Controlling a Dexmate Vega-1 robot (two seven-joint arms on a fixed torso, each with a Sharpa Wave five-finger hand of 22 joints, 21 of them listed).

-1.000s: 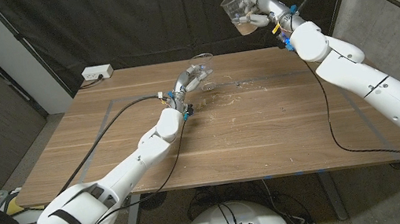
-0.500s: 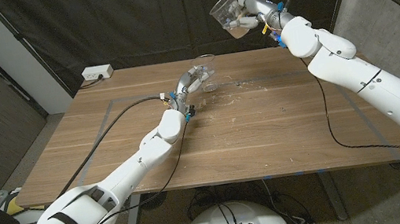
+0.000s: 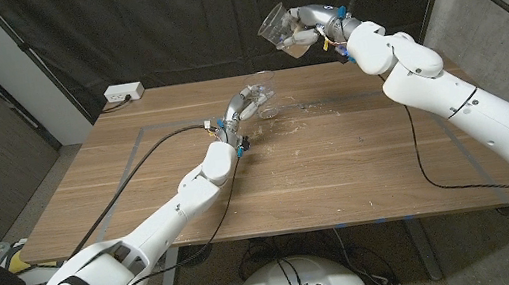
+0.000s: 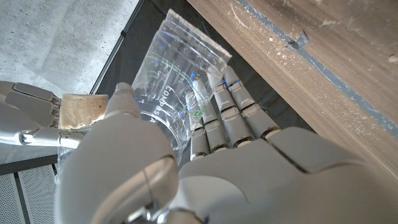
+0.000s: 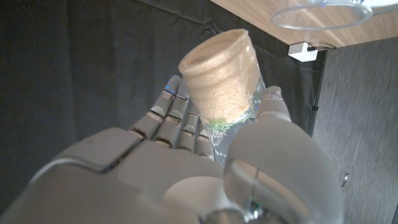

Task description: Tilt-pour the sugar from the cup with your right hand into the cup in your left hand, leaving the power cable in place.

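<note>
Right hand (image 3: pixel 310 25) grips sugar cup (image 3: pixel 278 30), tilted, high above table's (image 3: pixel 339 165) far edge; left hand (image 3: pixel 241 104) grips empty cup (image 3: pixel 263 96) below. Pour not started, sugar all inside.

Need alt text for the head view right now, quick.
The right hand holds a clear cup of sugar tilted above the table's far edge. Below, the left hand holds an empty cup above the table.

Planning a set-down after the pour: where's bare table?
Bare wood: the table's near right half, between the left arm and the right edge, and the far left corner short of the power strip. Crowded: far middle, around the left hand and its cup.
</note>
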